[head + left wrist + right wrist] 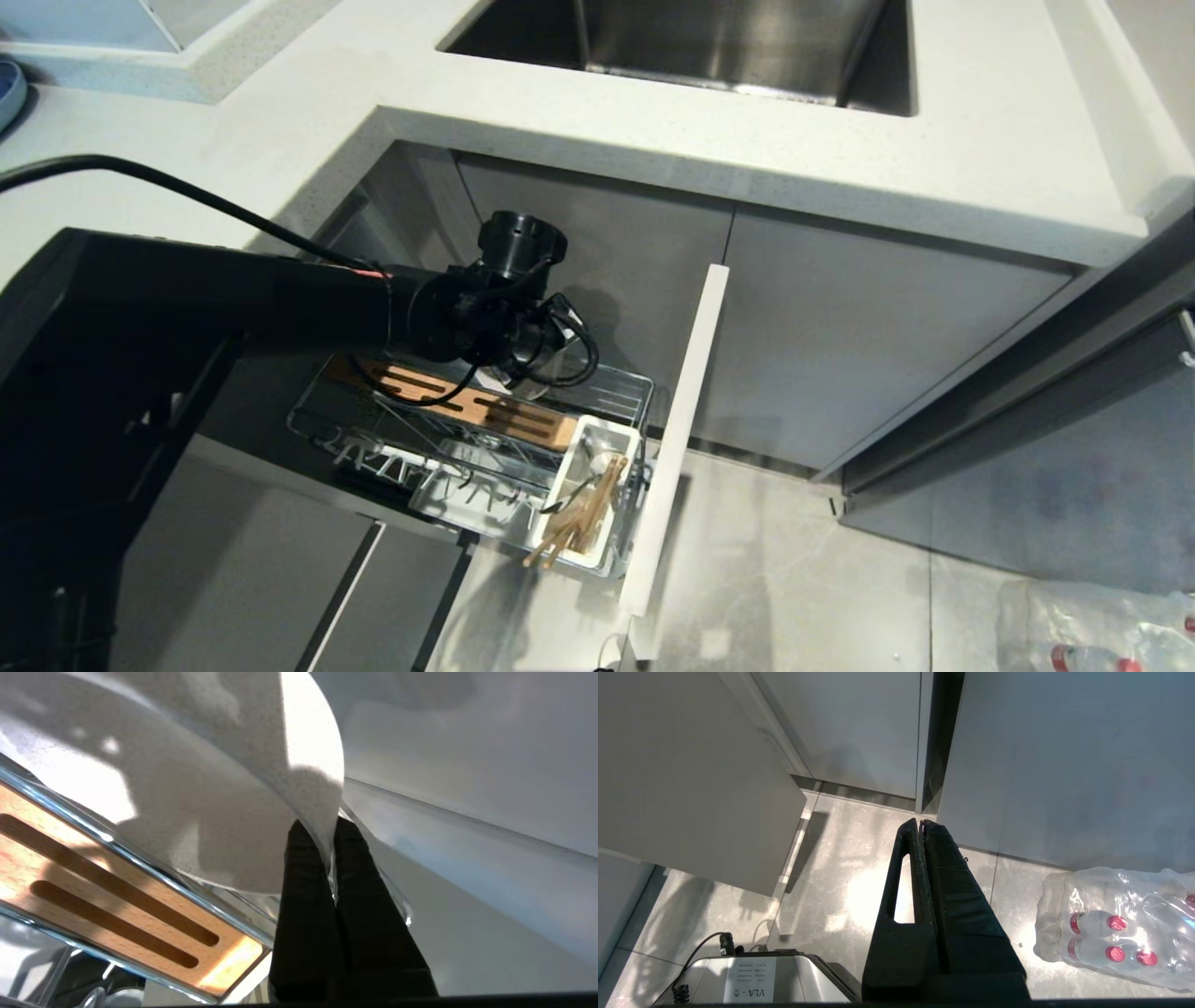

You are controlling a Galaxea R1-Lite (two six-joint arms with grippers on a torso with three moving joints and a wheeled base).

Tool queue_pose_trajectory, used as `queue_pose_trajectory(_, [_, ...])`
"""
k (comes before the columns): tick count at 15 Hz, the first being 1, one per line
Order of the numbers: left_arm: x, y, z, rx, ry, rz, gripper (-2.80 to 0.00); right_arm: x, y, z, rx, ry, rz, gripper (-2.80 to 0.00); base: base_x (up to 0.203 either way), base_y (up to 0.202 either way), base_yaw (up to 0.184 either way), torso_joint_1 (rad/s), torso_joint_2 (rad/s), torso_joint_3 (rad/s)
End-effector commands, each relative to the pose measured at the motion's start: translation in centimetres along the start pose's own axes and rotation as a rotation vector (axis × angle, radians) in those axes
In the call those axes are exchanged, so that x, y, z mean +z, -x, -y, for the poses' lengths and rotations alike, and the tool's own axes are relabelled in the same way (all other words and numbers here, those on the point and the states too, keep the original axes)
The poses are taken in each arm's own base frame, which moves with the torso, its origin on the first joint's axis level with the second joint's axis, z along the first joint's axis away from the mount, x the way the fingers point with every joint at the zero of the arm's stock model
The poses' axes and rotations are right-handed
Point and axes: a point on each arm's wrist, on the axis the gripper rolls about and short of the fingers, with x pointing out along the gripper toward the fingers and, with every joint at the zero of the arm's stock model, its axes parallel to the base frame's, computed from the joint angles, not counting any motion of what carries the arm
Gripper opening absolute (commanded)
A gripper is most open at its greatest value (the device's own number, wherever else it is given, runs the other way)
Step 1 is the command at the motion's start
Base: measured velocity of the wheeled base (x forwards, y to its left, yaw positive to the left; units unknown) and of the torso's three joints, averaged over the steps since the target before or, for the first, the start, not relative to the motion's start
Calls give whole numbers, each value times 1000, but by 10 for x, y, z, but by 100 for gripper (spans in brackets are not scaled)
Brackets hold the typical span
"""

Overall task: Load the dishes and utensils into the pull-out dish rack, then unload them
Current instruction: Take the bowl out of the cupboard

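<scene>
My left gripper (pixel 324 828) reaches down into the pull-out dish rack (pixel 616 383) and is shut on the rim of the white bowl (pixel 224 826), which lies tilted just behind the brown slotted insert (pixel 117 905). From the head view the wrist hides most of the bowl (pixel 499 378). The chopsticks (pixel 583 523) lean in the white caddy (pixel 597 434), and a thin dark handle beside them may be the spoon (pixel 568 497). The rack's tall front panel (pixel 677 420) stands pulled out. The pink plate is out of view. My right gripper (pixel 921 822) hangs shut and empty over the floor.
The white countertop (pixel 934 159) with its steel sink (pixel 691 47) overhangs the rack. A blue-grey plate's edge (pixel 7 89) shows at the counter's far left. A wrapped pack of water bottles (pixel 1120 928) lies on the floor to the right, near grey cabinet doors (pixel 840 345).
</scene>
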Motion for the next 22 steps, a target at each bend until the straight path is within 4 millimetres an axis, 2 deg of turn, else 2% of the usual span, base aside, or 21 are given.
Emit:
queue_pose_trajectory(1, [2, 5, 0, 0, 8, 4, -280, 0, 0, 0, 0, -1, -2, -280, 0, 0, 0, 0, 0, 0])
queue_pose_trajectory(4, [5, 13, 2, -13, 11, 9, -280, 0, 0, 0, 0, -1, -2, -280, 0, 0, 0, 0, 0, 0])
queue_pose_trajectory(7, [12, 30, 6, -40, 17, 25, -280, 0, 0, 0, 0, -1, -2, -280, 0, 0, 0, 0, 0, 0])
queue_pose_trajectory(11, [27, 71, 12, -105, 32, 63, -280, 0, 0, 0, 0, -1, -2, -280, 0, 0, 0, 0, 0, 0])
queue_pose_trajectory(14, [29, 105, 18, -162, 32, 76, -280, 0, 0, 0, 0, -1, -2, -280, 0, 0, 0, 0, 0, 0])
queue_pose_trajectory(16, [31, 140, 23, -216, 34, 101, -280, 0, 0, 0, 0, -1, -2, -280, 0, 0, 0, 0, 0, 0])
queue_pose_trajectory(18, [34, 187, 22, -264, 24, 141, -280, 0, 0, 0, 0, -1, -2, -280, 0, 0, 0, 0, 0, 0])
queue_pose_trajectory(20, [44, 246, 12, -328, 7, 219, -280, 0, 0, 0, 0, -1, -2, -280, 0, 0, 0, 0, 0, 0])
queue_pose_trajectory(22, [60, 295, -5, -364, -41, 328, -280, 0, 0, 0, 0, -1, -2, -280, 0, 0, 0, 0, 0, 0])
